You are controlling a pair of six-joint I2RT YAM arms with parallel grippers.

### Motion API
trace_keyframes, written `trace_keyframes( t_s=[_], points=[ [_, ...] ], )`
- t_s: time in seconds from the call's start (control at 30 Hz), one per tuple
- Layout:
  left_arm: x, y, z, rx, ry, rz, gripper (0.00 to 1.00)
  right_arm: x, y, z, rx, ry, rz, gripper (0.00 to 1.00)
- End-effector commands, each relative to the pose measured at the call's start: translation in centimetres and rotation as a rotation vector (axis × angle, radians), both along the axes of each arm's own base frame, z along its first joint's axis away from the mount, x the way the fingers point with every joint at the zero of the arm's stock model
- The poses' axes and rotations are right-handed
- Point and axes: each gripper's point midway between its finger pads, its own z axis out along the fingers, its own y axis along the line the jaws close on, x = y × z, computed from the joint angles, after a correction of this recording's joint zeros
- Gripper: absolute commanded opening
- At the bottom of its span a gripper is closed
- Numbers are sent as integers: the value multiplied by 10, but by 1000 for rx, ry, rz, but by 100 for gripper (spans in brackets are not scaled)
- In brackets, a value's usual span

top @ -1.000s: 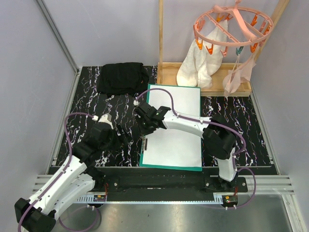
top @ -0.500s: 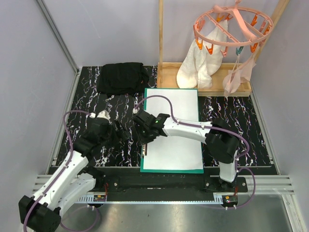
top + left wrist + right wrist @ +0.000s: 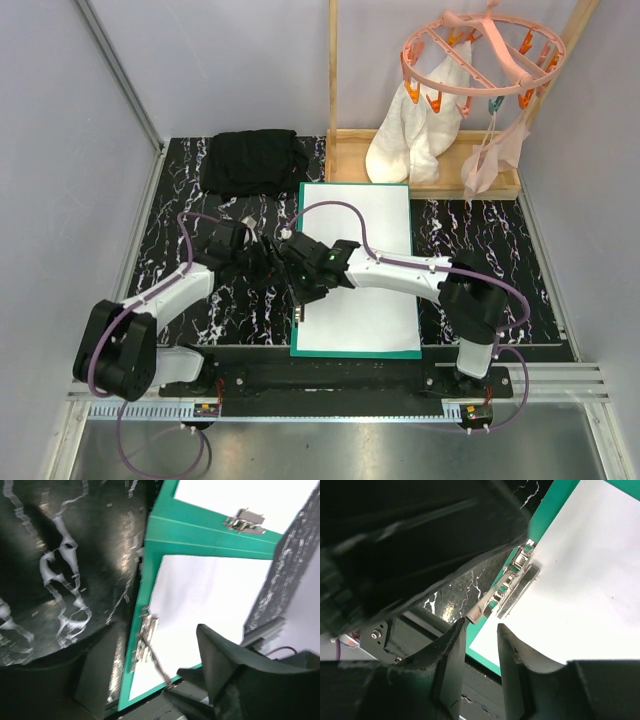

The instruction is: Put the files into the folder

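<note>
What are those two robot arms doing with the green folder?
Both arms are working at the left edge of the teal folder. It lies open on the black marbled table, with white sheets of paper lying in it. The right gripper hovers right by a metal clip on that edge, jaws a little apart. The left gripper is open close beside it. Neither is holding anything.

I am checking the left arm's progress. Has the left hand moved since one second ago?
Yes. The left hand has moved right, away from the table's left rail and closer to the folder.
</note>
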Motion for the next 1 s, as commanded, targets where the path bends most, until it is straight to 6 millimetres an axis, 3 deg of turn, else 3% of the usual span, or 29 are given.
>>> trace_keyframes(
  t_s=[0.0, 0.2, 0.23, 0.27, 0.33, 0.37, 0.43, 0.47, 0.53, 0.97],
  points=[
    [24, -33, 23, -153, -81, -91, 62, -3, 8, 31, 95, -18, -26, 42],
    [15, -50, 9, -209, -59, -158, 54, 5, -4, 49, 153, -46, -191, 53],
    [13, -51, 7, -209, -56, -162, 53, 7, -6, 60, 191, -53, -235, 55],
    [10, -53, 6, -211, -55, -168, 52, 6, -13, 51, 202, -19, -314, 56],
    [5, -51, 2, -210, -51, -165, 51, 9, -9, 64, 306, 14, -409, 57],
    [5, -49, 2, -203, -54, -152, 51, 4, -11, 56, 332, 86, -500, 56],
    [3, -43, 1, -177, -57, -127, 51, 3, 0, 72, 464, 153, -556, 53],
    [6, -39, -1, -153, -65, -106, 52, -1, -2, 61, 492, 231, -634, 52],
    [6, -36, 1, -138, -68, -96, 53, 5, 6, 73, 610, 296, -705, 49],
    [11, -35, -7, -134, -38, -98, 54, 11, 14, 47, 656, 418, -835, 40]
  ],
)
